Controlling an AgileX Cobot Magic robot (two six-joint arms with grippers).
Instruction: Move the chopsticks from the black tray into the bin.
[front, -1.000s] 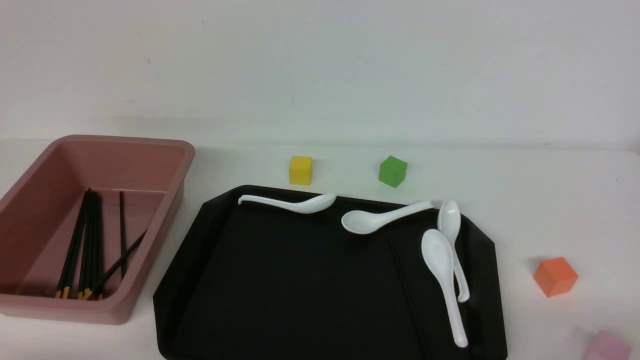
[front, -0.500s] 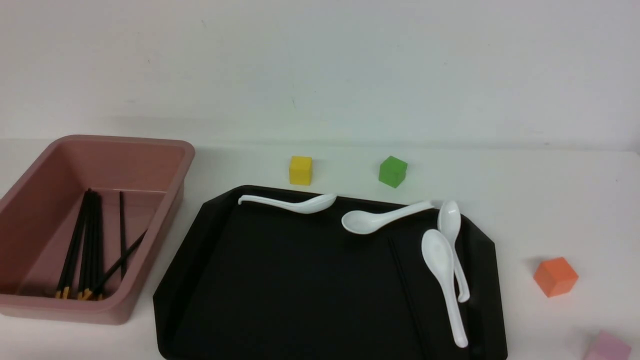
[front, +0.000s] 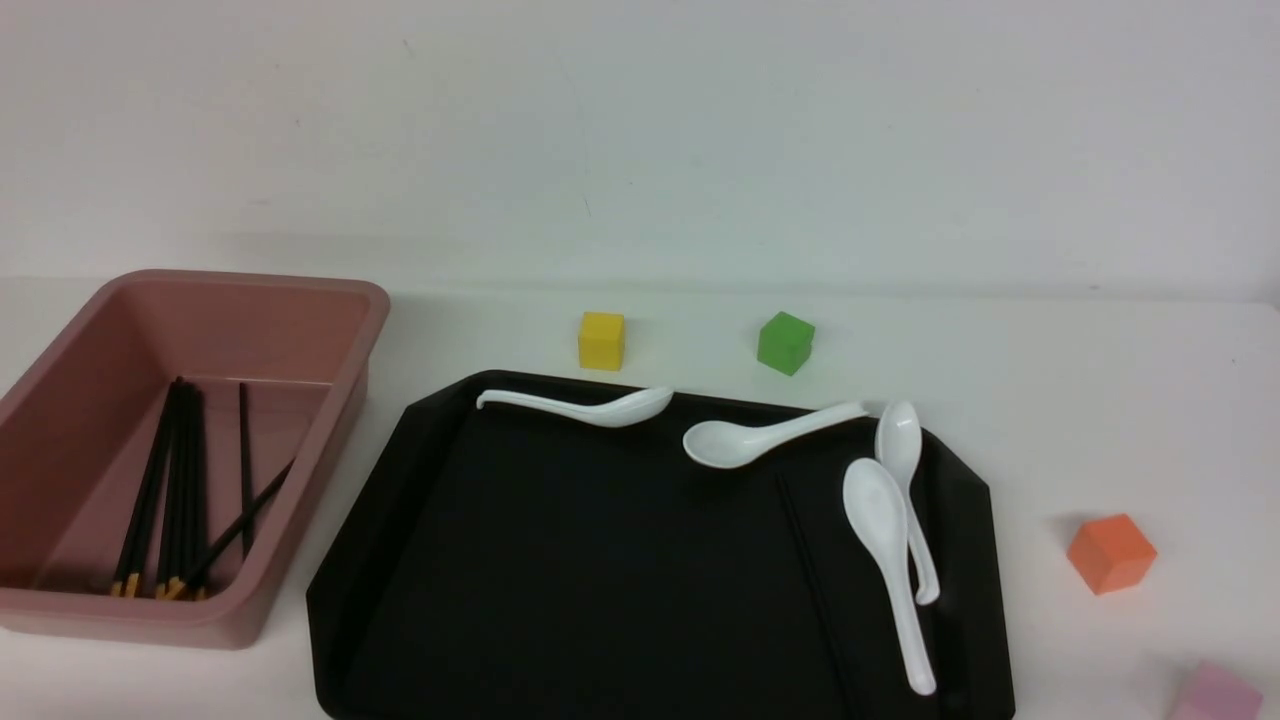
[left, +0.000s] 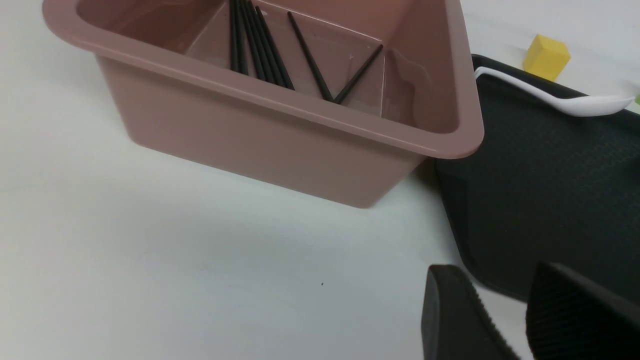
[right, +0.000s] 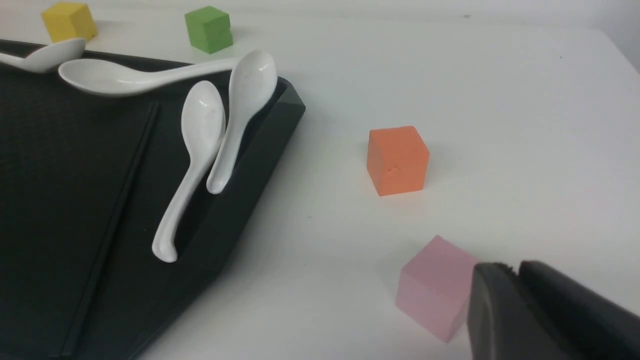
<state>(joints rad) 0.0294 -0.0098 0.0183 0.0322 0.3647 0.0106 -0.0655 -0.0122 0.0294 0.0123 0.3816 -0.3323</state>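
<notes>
The black tray (front: 600, 580) lies in the middle of the table. A single black chopstick (front: 812, 580) lies on its right half, next to the spoons, and also shows in the right wrist view (right: 125, 185). Several more chopsticks (front: 180, 480) lie in the dusty-pink bin (front: 250, 285) at the left, gold ends toward me. My left gripper (left: 505, 295) is open and empty, low over the table near the tray's corner, in front of the bin (left: 280, 145). My right gripper (right: 515, 272) is shut and empty beside a pink cube. Neither gripper shows in the front view.
Several white spoons (front: 890, 560) lie along the tray's far and right sides. A yellow cube (front: 601, 340) and a green cube (front: 785, 342) stand behind the tray. An orange cube (front: 1110, 552) and a pink cube (front: 1215, 695) stand to its right.
</notes>
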